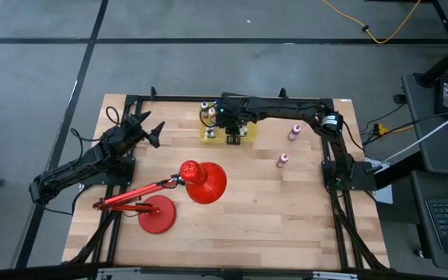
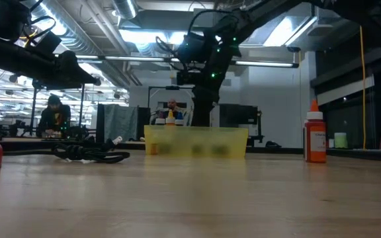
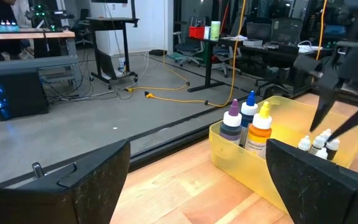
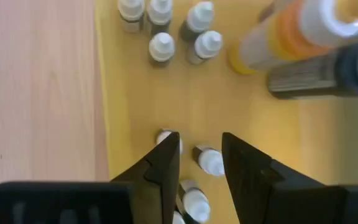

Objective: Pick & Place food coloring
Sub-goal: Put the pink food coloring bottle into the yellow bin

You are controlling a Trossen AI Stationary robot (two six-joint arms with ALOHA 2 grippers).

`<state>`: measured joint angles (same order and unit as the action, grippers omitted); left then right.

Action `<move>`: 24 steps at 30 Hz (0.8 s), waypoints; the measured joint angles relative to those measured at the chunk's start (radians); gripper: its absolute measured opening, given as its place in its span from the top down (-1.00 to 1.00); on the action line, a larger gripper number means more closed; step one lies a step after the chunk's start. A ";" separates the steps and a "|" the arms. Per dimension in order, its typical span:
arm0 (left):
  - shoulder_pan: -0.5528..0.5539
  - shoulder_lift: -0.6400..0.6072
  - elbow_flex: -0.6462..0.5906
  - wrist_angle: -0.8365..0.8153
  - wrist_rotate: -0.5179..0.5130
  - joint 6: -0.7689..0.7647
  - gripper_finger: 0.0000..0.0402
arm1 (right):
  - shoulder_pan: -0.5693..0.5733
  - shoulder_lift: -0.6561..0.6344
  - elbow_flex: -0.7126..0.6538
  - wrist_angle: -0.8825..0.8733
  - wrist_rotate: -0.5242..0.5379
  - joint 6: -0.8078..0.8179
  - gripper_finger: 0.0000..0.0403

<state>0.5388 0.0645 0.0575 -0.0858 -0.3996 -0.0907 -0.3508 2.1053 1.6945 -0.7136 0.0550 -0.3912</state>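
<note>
Right gripper [image 4: 197,158]: upper centre of the high view, held above the yellow bin [image 1: 249,136]; fingers slightly parted, the gap empty, small white-capped bottles [image 4: 209,160] standing below the fingertips.
Left gripper [image 1: 152,131]: left of the high view, well apart from the bin, fingers spread wide, holding nothing.
Food coloring [image 4: 161,46]: cluster of small white-capped bottles upright inside the bin, plus further ones below the right fingers.
Taller bottles [image 3: 248,121]: purple, blue and orange, upright in one corner of the bin.
Loose bottles [image 1: 294,132]: two on the table, right of the bin.
Red desk lamp [image 1: 201,180]: lower centre, standing on the table [image 1: 286,225].
</note>
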 joint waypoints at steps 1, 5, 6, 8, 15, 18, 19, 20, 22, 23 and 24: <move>0.000 0.000 0.000 0.000 0.000 0.000 -0.81 | 0.000 -0.008 0.004 -0.010 0.005 -0.001 0.40; 0.000 0.000 0.000 0.000 0.000 0.000 -0.82 | 0.000 -0.060 0.011 -0.040 0.063 0.027 0.40; 0.000 0.000 0.000 0.000 0.000 0.000 -0.81 | 0.002 -0.078 0.010 -0.048 0.090 0.053 0.39; 0.000 0.000 0.000 0.000 0.000 0.000 -0.81 | 0.005 -0.125 -0.001 -0.076 0.133 0.126 0.39; 0.000 0.000 0.000 0.000 0.000 0.000 -0.82 | 0.006 -0.312 -0.087 -0.196 0.167 0.391 0.18; 0.000 0.000 0.000 0.000 0.000 0.000 -0.81 | 0.006 -0.394 -0.158 -0.210 0.200 0.494 -0.01; 0.000 0.000 0.000 0.000 0.000 0.000 -0.81 | 0.006 -0.422 -0.184 -0.209 0.220 0.534 -0.06; 0.000 0.000 0.000 0.000 0.000 0.000 -0.81 | 0.002 -0.451 -0.211 -0.211 0.240 0.575 -0.11; 0.000 0.000 0.000 0.000 0.000 0.000 -0.82 | -0.009 -0.507 -0.268 -0.219 0.285 0.664 -0.17; 0.000 0.000 0.000 0.000 0.000 0.000 -0.82 | -0.018 -0.531 -0.297 -0.226 0.304 0.701 -0.19; 0.000 0.000 0.000 0.000 0.000 0.000 -0.82 | -0.027 -0.553 -0.327 -0.234 0.320 0.736 -0.20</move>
<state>0.5385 0.0645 0.0576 -0.0857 -0.3996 -0.0910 -0.3776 1.5519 1.3677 -0.9476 0.3751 0.3452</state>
